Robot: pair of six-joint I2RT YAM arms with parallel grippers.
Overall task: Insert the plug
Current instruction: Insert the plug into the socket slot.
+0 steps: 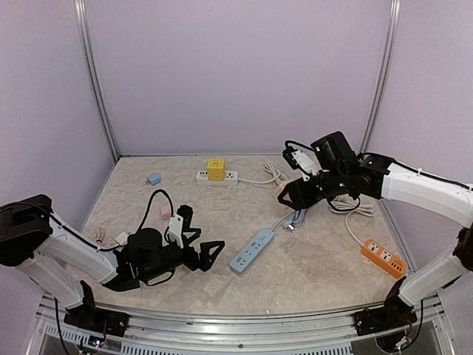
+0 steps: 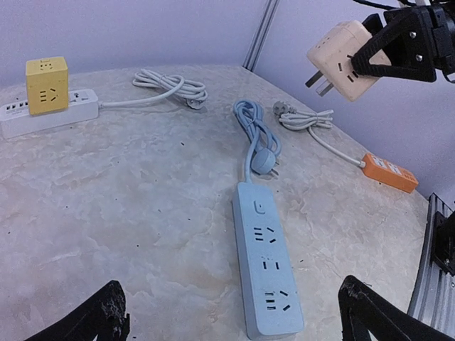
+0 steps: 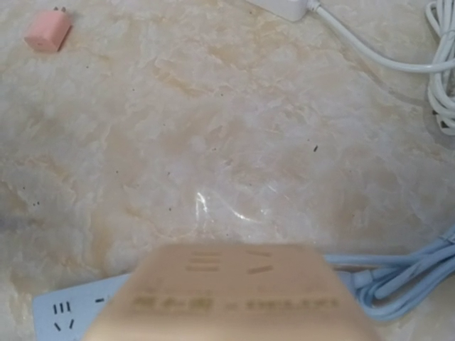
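Observation:
The plug (image 2: 341,60) is a beige cube adapter with metal prongs, held in the air above the table by my right gripper (image 1: 293,195), which is shut on it. In the right wrist view the plug (image 3: 227,295) fills the lower middle, blurred, and hides the fingers. The light blue power strip (image 1: 251,251) lies flat at the table's middle, sockets up, below and to the left of the plug. My left gripper (image 1: 211,255) hovers low beside the strip's near end, open and holding nothing, with the strip (image 2: 269,266) ahead of its fingers (image 2: 99,316).
A yellow cube adapter (image 1: 216,169) sits in a white power strip (image 1: 201,176) at the back, with its white cable (image 1: 275,174) coiled. An orange strip (image 1: 383,258) lies at the right. A small blue adapter (image 1: 154,178) and a pink one (image 3: 47,31) lie at the left.

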